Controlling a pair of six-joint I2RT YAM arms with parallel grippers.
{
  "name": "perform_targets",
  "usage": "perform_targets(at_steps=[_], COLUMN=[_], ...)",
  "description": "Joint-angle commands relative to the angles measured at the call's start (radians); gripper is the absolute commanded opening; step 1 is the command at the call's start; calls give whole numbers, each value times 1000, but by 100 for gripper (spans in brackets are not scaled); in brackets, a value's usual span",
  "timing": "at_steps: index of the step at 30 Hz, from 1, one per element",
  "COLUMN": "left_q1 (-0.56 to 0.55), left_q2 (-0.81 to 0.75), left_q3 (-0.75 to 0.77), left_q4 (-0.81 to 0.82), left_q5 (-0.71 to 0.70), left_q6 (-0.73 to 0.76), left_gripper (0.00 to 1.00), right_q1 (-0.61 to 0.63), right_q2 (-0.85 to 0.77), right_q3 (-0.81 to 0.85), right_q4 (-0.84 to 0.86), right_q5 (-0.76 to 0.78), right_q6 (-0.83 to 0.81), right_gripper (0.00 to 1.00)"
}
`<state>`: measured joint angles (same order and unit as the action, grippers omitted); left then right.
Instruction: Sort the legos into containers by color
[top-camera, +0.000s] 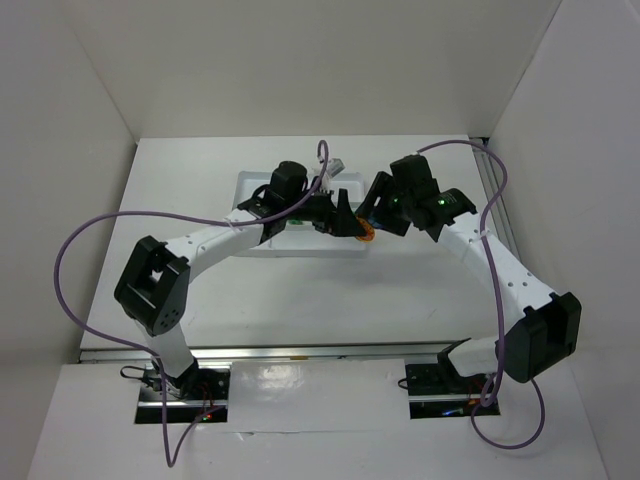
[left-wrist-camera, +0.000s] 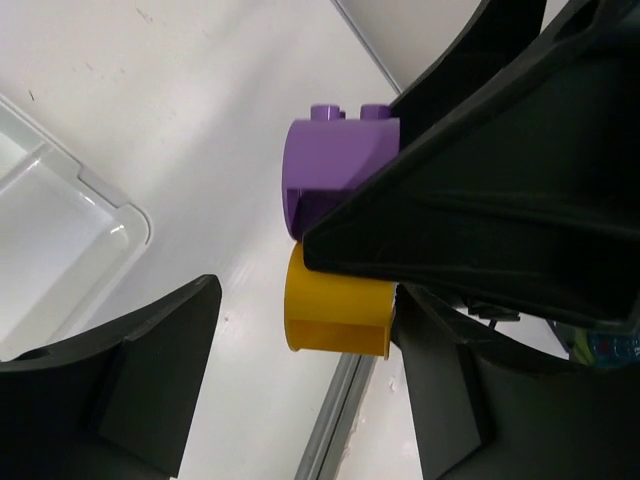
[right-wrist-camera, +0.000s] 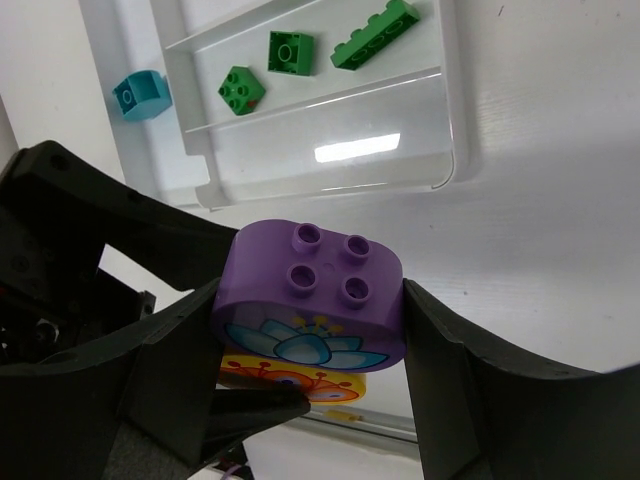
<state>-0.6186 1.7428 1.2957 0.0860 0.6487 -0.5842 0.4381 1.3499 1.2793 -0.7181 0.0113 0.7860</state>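
My right gripper (right-wrist-camera: 312, 325) is shut on a purple brick (right-wrist-camera: 310, 290) with a flower print, held above the table just off the white tray's (right-wrist-camera: 452, 110) corner. An orange brick (right-wrist-camera: 300, 378) is stuck under the purple one. My left gripper (left-wrist-camera: 300, 335) is open around that orange brick (left-wrist-camera: 335, 315). One finger (left-wrist-camera: 445, 390) touches the brick and the other finger (left-wrist-camera: 120, 390) stands apart from it. The purple brick (left-wrist-camera: 330, 165) shows above it. Three green bricks (right-wrist-camera: 291, 52) lie in one tray compartment. A teal brick (right-wrist-camera: 141, 97) lies in the compartment beside it.
The tray (top-camera: 255, 195) lies at mid table under my left wrist. My two grippers meet at its near right end, left (top-camera: 338, 215) and right (top-camera: 378, 212). A metal strip (left-wrist-camera: 335, 420) runs along the table below the bricks. White walls enclose the table.
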Motion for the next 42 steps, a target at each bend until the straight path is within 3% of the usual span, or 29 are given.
perform_targets(at_steps=[1,3,5,6,13,14,36,42], left_q1=[2,2,2,2,2,2,11,71], left_q2=[-26,-26,-26,-26,-17,-17,-98,-108], left_q3=[-9,-9,-19,-19,-29,-20,-88,-47], left_q4=[106,127,150,175,216,193,29,-118], left_q5=[-17,-17,-6,5,35,35,32,-49], left_q6=[-31,-42,-66,-75,-111,-111,32,76], left_gripper=[82,82,75,65,20,0,0,0], right_q1=[2,2,2,2,2,2,-45,-45], right_q2=[-9,-9,-9,-9,-9,-9,-8,15], right_q3=[31,31,31,31,12,12,29,-1], right_q4=[58,59,59,59,59,49,94,94], right_q5=[-10,-10,-10,-10,-1,-1,78,93], right_q6=[-7,-7,-7,-7,2,2,12,2], right_gripper=[47,47,47,47,47,47,45,45])
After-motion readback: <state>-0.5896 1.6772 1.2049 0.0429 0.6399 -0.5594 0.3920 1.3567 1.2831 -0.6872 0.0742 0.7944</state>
